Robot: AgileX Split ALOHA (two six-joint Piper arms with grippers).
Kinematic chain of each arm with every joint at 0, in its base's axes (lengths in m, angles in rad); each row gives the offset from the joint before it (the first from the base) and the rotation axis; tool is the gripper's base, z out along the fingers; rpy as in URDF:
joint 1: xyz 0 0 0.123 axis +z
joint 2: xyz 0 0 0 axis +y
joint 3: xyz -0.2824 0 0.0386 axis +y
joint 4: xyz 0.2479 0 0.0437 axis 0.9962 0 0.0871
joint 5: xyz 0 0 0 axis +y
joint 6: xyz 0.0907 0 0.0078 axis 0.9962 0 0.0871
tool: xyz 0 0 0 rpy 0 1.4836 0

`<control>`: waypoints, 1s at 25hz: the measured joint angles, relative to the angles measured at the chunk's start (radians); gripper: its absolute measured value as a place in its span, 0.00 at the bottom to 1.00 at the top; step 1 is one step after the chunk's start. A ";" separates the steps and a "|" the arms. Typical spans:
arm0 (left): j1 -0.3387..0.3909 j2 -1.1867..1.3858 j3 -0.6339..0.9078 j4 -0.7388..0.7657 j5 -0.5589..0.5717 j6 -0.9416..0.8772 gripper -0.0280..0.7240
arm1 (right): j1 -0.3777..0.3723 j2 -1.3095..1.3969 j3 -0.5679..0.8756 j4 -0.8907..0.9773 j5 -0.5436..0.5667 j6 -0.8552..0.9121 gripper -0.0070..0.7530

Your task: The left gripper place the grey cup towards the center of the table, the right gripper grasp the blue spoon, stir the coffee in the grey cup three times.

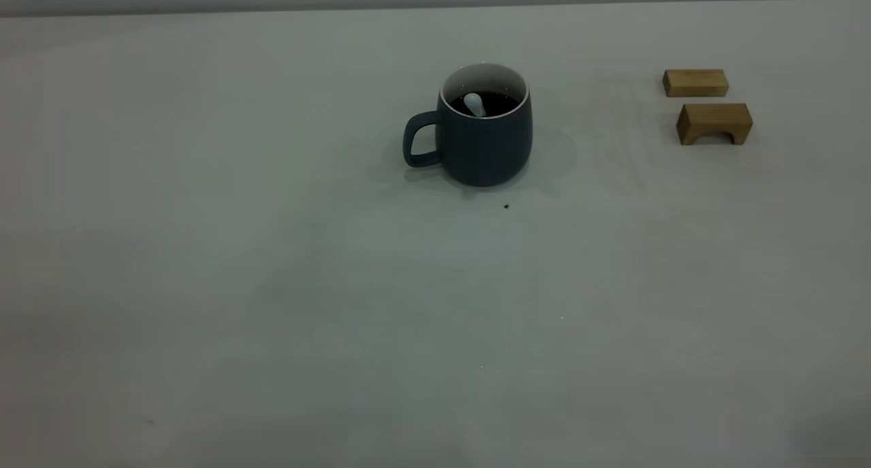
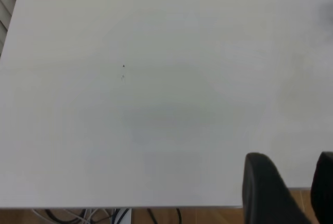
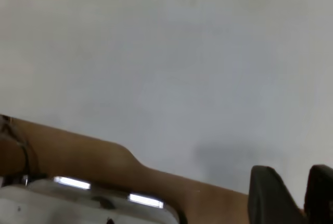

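1. Surface: the table [image 1: 272,284] is a plain off-white matte top; a grey wall band runs along its far edge at 12 o'clock in the exterior view. One small dark speck [image 1: 506,206] lies just at 5 o'clock of the cup base
2. Room: the wrist views show a wooden floor past the table edge, with cables [image 2: 88,214] on it
3. Count, task items: one grey cup [image 1: 483,138], upright near table centre, handle toward 9 o'clock; it contains the coffee [image 1: 500,103], and one blue spoon [image 1: 475,104] stands in it, pale handle leaning on the liquid side
4. Count, other items: two wooden blocks [image 1: 713,122], well apart from the cup at 3 o'clock, one behind the other
5. Left gripper [image 2: 291,193]: over the near table edge, fingers spread, nothing between them
6. Right gripper [image 3: 294,195]: over the table edge, fingers parted, empty
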 joint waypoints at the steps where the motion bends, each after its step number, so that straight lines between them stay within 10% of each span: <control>1: 0.000 0.000 0.000 0.000 0.000 0.000 0.43 | 0.000 -0.048 0.023 0.000 0.000 -0.002 0.28; 25: 0.000 0.000 0.000 0.000 0.000 0.000 0.43 | -0.119 -0.678 0.423 -0.031 -0.102 -0.013 0.32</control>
